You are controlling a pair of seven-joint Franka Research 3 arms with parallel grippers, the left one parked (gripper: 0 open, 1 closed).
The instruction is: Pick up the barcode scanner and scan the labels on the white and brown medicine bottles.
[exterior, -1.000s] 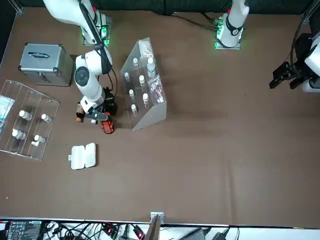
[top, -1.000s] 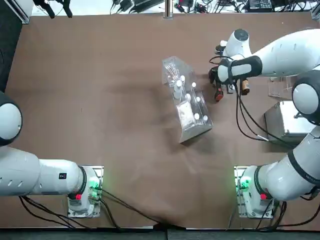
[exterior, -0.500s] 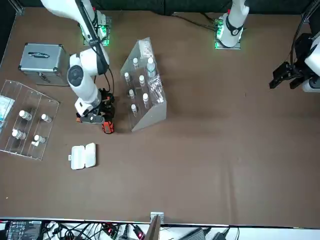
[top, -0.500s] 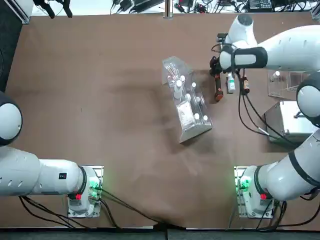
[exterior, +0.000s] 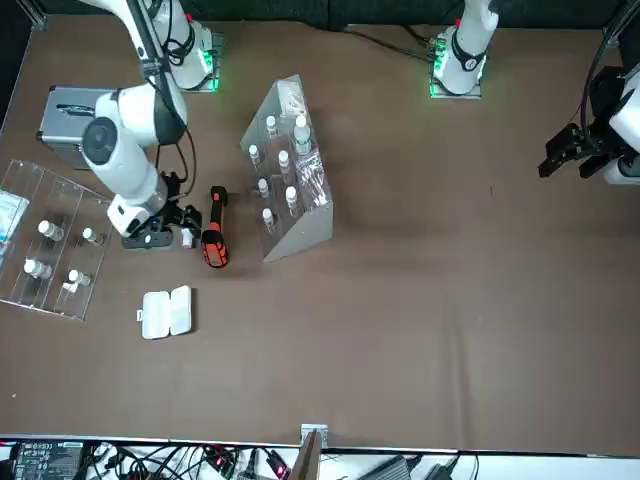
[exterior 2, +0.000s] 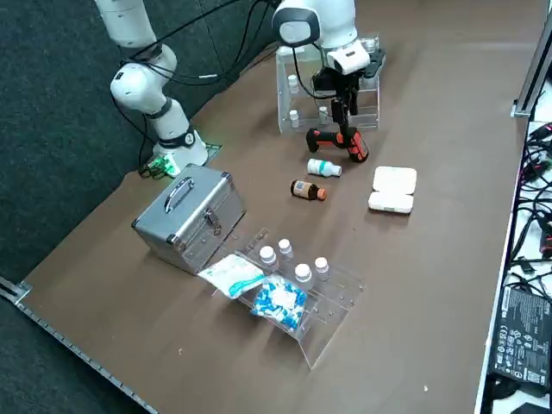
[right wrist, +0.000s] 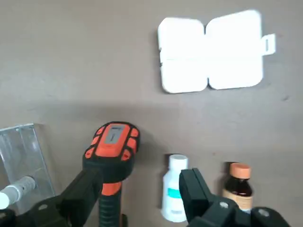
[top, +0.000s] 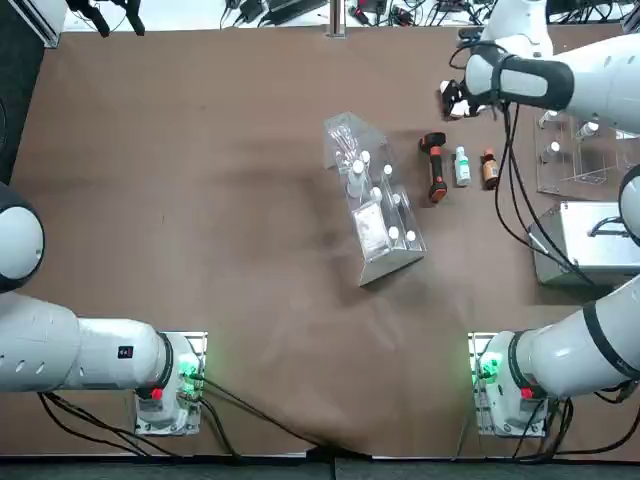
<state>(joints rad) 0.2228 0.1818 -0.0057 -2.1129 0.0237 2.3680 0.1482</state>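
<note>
The black and red-orange barcode scanner (top: 435, 166) (right wrist: 110, 152) lies flat on the brown table beside the vial rack. Right next to it lies the white bottle (top: 462, 165) (right wrist: 173, 188), then the brown bottle (top: 489, 168) (right wrist: 236, 185). All three also show in the right side view: scanner (exterior 2: 339, 141), white bottle (exterior 2: 323, 167), brown bottle (exterior 2: 308, 190). My right gripper (top: 458, 100) (exterior 2: 341, 110) (right wrist: 139, 180) hangs open above the table, on the far side of the three, holding nothing. In the front view it covers the brown bottle beside the scanner (exterior: 214, 240).
A clear rack of white-capped vials (top: 372, 200) stands left of the scanner. A white hinged case (exterior 2: 392, 190) (right wrist: 210, 49) lies beyond the bottles. A silver case (top: 580, 242) and a clear tray of vials (exterior 2: 297, 289) sit on the right side.
My right gripper has lifted off the scanner and bottles and pulled toward the table's far side, empty. The scanner and both bottles lie where they were.
</note>
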